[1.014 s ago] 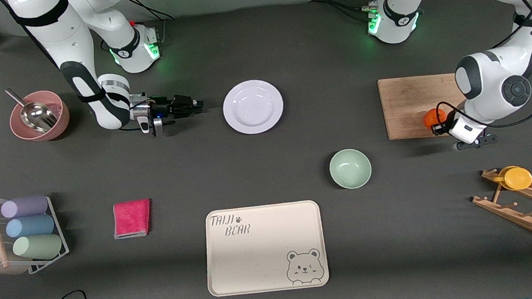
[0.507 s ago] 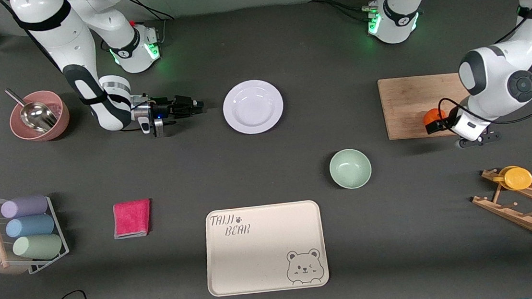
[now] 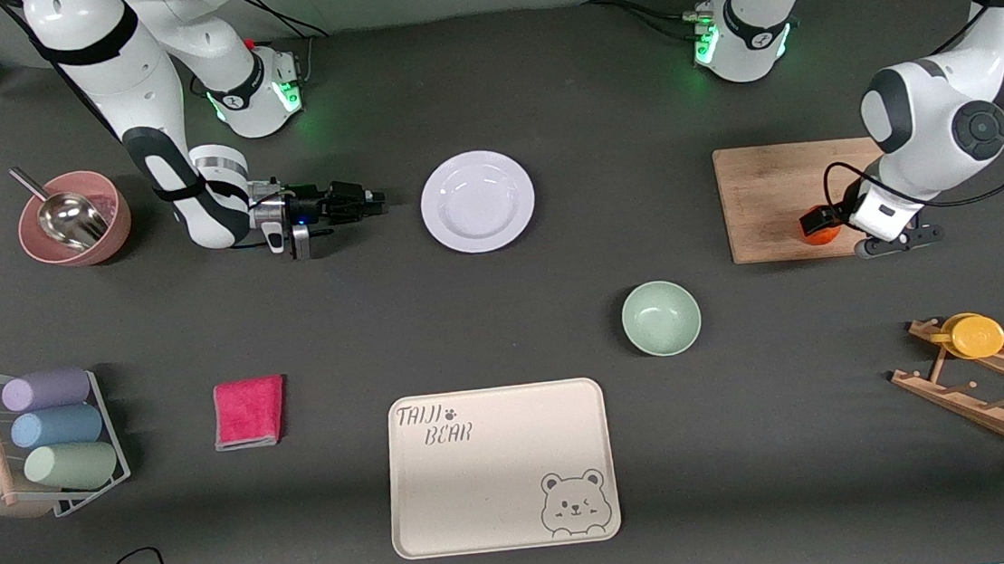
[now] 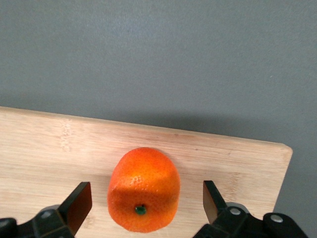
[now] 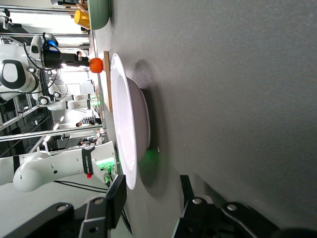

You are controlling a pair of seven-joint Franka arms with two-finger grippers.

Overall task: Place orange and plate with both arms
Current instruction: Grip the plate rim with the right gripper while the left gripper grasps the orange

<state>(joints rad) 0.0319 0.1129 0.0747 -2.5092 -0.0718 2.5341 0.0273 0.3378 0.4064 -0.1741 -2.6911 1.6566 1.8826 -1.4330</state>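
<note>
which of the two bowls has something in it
The pink bowl at the right arm's end of the table: a metal scoop sits in it. The pale green bowl holds nothing.

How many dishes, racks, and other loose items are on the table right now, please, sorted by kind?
Bowls: 2 (pink bowl, green bowl)
Plate: 1
Tray: 1
Cutting board: 1
Orange: 1
Racks: 2 (cup rack, wooden rack)
Cloth: 1
Cups: 5
Scoop: 1
Total: 15
</note>
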